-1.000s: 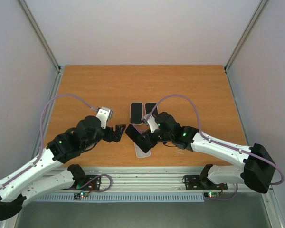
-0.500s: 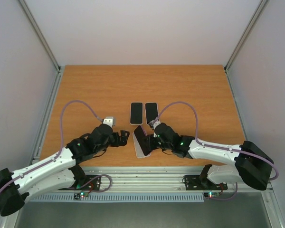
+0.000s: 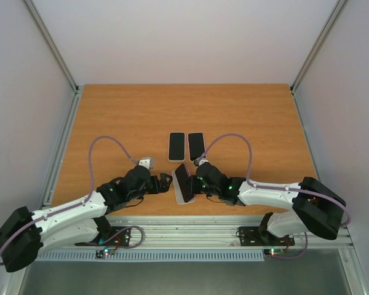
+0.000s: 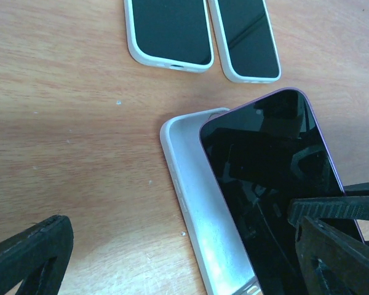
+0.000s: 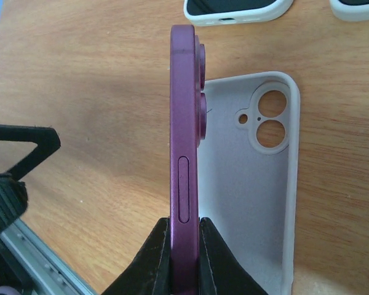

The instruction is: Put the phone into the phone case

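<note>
My right gripper [image 5: 184, 228] is shut on the purple phone [image 5: 184, 117], pinching its front and back near the middle of its length. The phone stands on its long edge, camera bumps facing the case. Its lower edge is over the inside of the empty white phone case [image 5: 258, 184], which lies open side up on the table. From above, the phone [image 3: 183, 177] leans over the case [image 3: 183, 198], with the right gripper [image 3: 197, 182] beside it. My left gripper [image 3: 165, 182] is open just left of the case [image 4: 200, 203], one finger on each side of it, holding nothing.
Two other phones in white cases [image 3: 176, 145] [image 3: 196, 145] lie screen up side by side, just beyond the empty case. The table's near edge and metal rail [image 3: 184, 230] run close behind both grippers. Bare wooden tabletop [image 3: 111, 123] lies to the left and far side.
Both arms have come down and toward the near edge. The phone has dropped from above the case onto its left side. The left gripper has moved right, up to the case.
</note>
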Controlling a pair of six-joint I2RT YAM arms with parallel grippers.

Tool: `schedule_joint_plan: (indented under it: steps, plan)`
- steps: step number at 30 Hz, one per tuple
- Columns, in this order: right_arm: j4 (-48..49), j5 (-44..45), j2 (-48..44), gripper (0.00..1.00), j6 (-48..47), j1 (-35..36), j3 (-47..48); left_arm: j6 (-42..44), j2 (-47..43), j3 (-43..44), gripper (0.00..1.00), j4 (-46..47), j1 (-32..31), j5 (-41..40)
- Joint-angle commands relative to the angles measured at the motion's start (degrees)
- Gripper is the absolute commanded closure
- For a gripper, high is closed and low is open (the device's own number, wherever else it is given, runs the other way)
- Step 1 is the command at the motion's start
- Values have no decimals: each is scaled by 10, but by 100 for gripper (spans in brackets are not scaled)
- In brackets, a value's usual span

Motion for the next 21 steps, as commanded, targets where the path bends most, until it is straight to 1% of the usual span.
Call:
schedule_joint_plan:
  steps: [1,5,7,9,14,16,21]
  plan:
    - [50,30,10,99,30,5,4,-10,43,-8,1,91,2,15]
    - [64,17,29,99,41,5,7,-10,90,-17,1,153,16,50]
    - [77,12,38,99,50,5,5,-14,113,-22,1,185,35,99]
    - [88,9,47,99,56,5,3,-23,130,-31,1,216,51,125]
    - [110,9,66,99,66,5,-3,-29,151,-33,1,231,58,132]
    - [119,-12,75,99,68,5,-2,-34,158,-35,1,238,60,132]
    - [153,-21,98,99,82,5,-9,-42,187,-37,2,259,60,146]
